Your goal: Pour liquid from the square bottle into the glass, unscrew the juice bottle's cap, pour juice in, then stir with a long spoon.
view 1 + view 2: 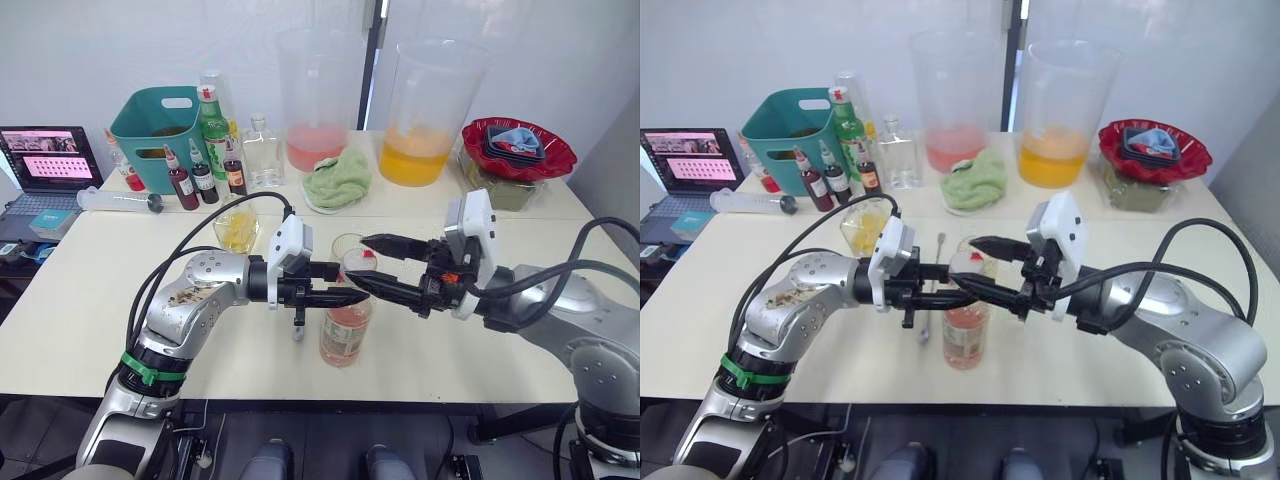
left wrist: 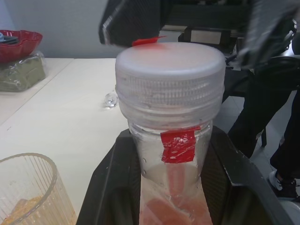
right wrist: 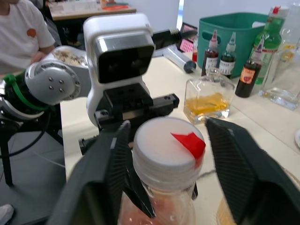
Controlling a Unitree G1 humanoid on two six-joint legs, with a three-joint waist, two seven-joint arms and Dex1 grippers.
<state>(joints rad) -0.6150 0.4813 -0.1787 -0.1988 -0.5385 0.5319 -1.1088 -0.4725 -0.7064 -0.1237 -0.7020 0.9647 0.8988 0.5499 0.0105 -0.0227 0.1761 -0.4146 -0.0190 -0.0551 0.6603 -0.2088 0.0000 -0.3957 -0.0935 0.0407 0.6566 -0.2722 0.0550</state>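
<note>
The juice bottle [image 1: 345, 335] stands upright near the table's front edge, holding pale pink juice [image 2: 164, 211]. Its white cap [image 2: 170, 75], marked with red tape, is on. My left gripper [image 1: 345, 283] is shut on the bottle's neck just under the cap. My right gripper [image 3: 168, 154] is open, with one finger on each side of the cap and a gap on both sides. Just behind the bottle stands the glass [image 1: 348, 245], with yellow liquid in it. The square bottle [image 3: 208, 101], also holding yellow liquid, stands farther back left. The long spoon [image 1: 932, 285] lies on the table under my left gripper.
Two big pitchers [image 1: 318, 100] [image 1: 425, 110] stand at the back, with a green cloth [image 1: 338, 180] between them. At the back left are a teal basket [image 1: 160, 135], a green bottle [image 1: 212, 130] and small sauce bottles [image 1: 205, 180]. A red bowl [image 1: 520, 150] is back right. A person [image 3: 23, 33] sits beyond the table.
</note>
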